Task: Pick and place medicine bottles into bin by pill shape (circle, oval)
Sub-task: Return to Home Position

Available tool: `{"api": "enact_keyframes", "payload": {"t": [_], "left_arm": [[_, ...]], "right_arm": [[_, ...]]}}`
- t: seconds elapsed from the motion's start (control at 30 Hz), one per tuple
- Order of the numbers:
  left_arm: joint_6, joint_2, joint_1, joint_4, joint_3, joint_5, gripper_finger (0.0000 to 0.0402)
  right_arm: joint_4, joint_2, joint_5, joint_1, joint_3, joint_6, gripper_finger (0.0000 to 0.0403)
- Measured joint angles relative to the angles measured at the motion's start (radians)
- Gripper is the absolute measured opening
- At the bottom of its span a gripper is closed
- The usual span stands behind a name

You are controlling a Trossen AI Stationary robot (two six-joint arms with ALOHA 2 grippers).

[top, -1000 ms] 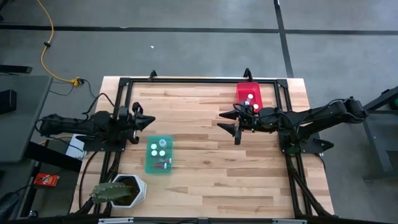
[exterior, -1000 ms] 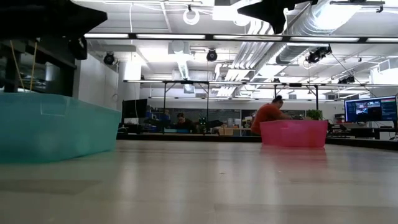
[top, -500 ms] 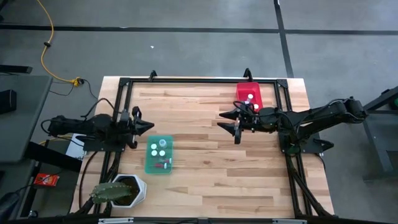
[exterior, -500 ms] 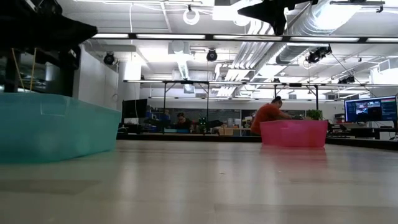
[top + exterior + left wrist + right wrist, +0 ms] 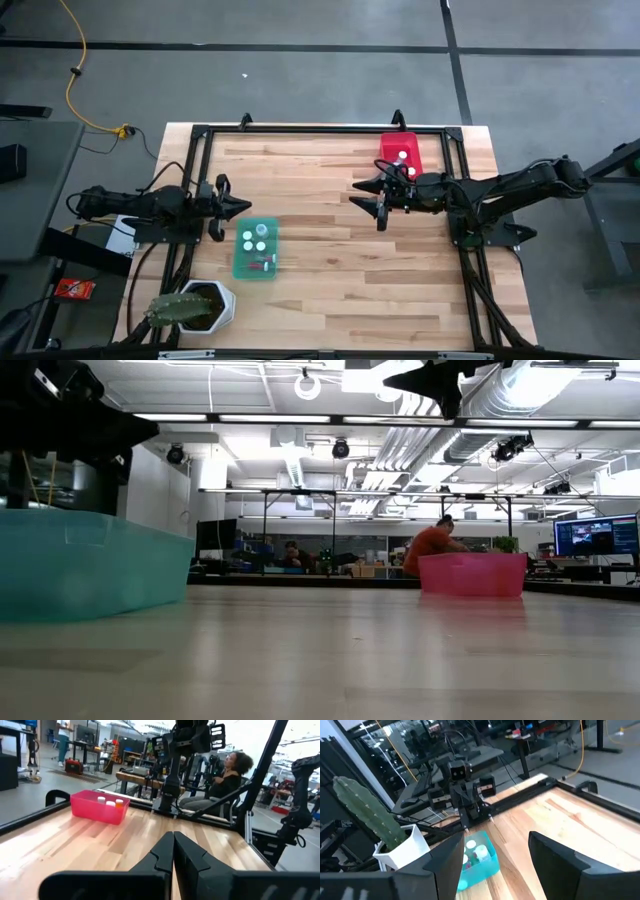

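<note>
Beside the teal bin (image 5: 240, 268), the left end effector (image 5: 238, 205) hangs clenched and empty. Near the red bin (image 5: 385, 150), the right end effector (image 5: 362, 196) hangs released above the wooden surface (image 5: 330, 270). Neither looks parked, as sorting seems unfinished: the medicine bottles (image 5: 261, 231), tiny whitish white-capped cylinders, sit inside both bins.

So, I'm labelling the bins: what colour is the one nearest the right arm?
The bin is red, clearest in the high view.
</note>
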Motion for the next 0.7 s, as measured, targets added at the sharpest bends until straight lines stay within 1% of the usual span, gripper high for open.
{"api": "enact_keyframes", "payload": {"t": [0.1, 0.2, 0.27, 0.4, 0.43, 0.47, 0.53, 0.6, 0.7], "left_arm": [[-0.027, 0.004, 0.0, -0.003, 0.0, 0.001, 0.0], [-0.026, 0.004, 0.0, -0.001, 0.0, 0.001, 0.0], [-0.026, 0.004, 0.0, 0.0, 0.0, 0.001, 0.0], [-0.026, 0.004, 0.0, -0.001, 0.0, 0.001, 0.0], [-0.026, 0.004, 0.0, -0.001, 0.0, 0.001, 0.0], [-0.026, 0.004, 0.0, -0.001, 0.0, 0.0, 0.0], [-0.026, 0.004, 0.0, -0.001, 0.0, 0.001, 0.0], [-0.026, 0.004, 0.0, -0.001, 0.0, 0.001, 0.0], [-0.026, 0.004, 0.0, -0.001, 0.0, 0.001, 0.0]], "right_arm": [[-0.06, -0.014, -0.001, 0.0, 0.001, 0.012, 0.0212], [-0.177, -0.056, -0.005, 0.0, 0.001, 0.029, 0.0183], [-0.279, -0.093, -0.013, 0.0, 0.001, 0.012, 0.0146], [-0.435, -0.178, -0.069, 0.0, 0.0, -0.048, 0.0041], [-0.437, -0.201, -0.088, 0.0, -0.013, -0.064, 0.0021], [-0.414, -0.232, -0.11, 0.0, -0.043, -0.071, 0.0011], [-0.321, -0.299, -0.159, 0.0, -0.14, -0.053, 0.0017], [-0.204, -0.37, -0.179, 0.0, -0.266, -0.006, 0.0022], [-0.058, -0.483, -0.19, -0.008, -0.433, 0.022, 0.0007]]}}
